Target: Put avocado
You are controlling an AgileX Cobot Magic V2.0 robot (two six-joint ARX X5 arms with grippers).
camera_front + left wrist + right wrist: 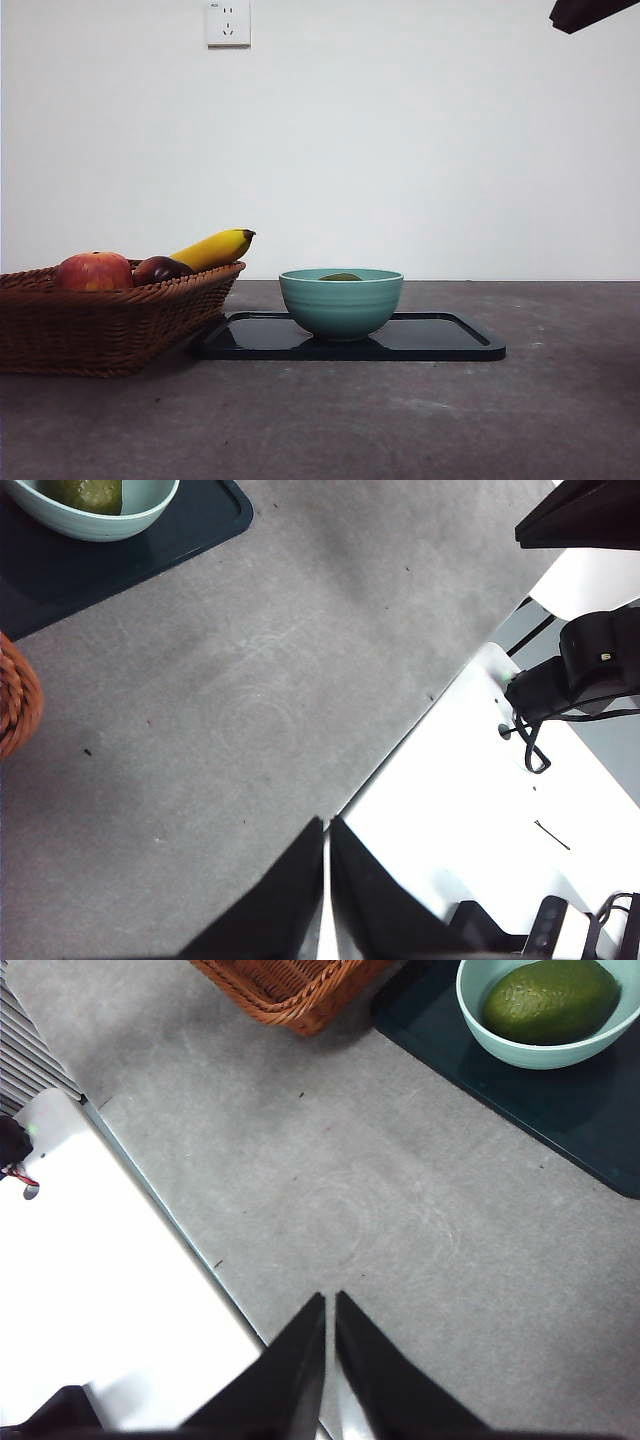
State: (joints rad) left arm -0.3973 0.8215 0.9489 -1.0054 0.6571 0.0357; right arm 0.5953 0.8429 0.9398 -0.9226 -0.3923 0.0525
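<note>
Teal bowl [341, 303] on a black tray [450, 340], center frame, avocado [341, 277] peeking inside; wicker basket [100, 325] of fruit lower left.

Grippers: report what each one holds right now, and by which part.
Nothing is held. The left gripper and right gripper are both shut on nothing, back over the bare table. The avocado lies loose in the teal bowl on the dark tray.

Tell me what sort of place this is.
Probably a lab test bench staged as a kitchen: a bare white wall with a socket, a grey table, and a fruit basket beside a bowl holding an avocado.
</note>
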